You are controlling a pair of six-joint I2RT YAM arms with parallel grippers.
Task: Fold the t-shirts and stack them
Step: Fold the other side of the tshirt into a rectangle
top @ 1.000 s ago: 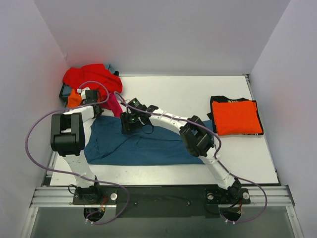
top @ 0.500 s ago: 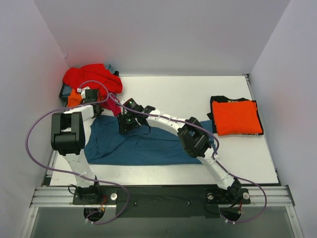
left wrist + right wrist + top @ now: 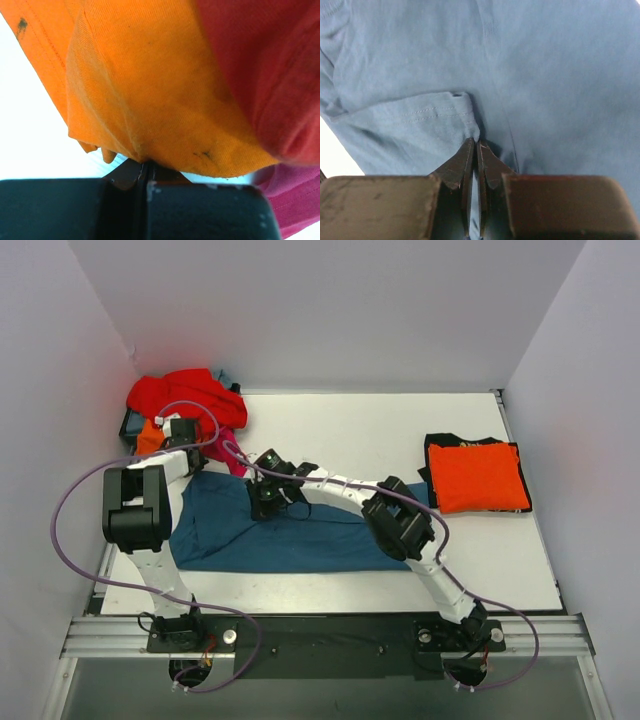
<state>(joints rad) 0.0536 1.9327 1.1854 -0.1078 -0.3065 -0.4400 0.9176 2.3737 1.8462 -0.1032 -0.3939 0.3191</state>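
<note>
A teal t-shirt (image 3: 290, 540) lies spread across the table's near left. My right gripper (image 3: 266, 502) is in from its far edge, shut on a pinch of the teal fabric (image 3: 545, 75); in the right wrist view the gripper (image 3: 476, 142) has cloth between its jaws beside a hemmed edge. My left gripper (image 3: 183, 432) is at the far left, by a heap of red (image 3: 185, 395), orange (image 3: 150, 438) and magenta (image 3: 232, 452) shirts. In the left wrist view the gripper (image 3: 145, 162) is shut, with the orange shirt (image 3: 150, 90) gathered at its tips.
A folded orange shirt (image 3: 480, 477) lies on a folded black one (image 3: 435, 445) at the right. Red (image 3: 270, 65) and magenta (image 3: 290, 200) cloth crowd the left wrist view. White walls enclose the table on three sides.
My right gripper shifted slightly left and back, then came a little nearer and to the right. The left arm has not moved.
</note>
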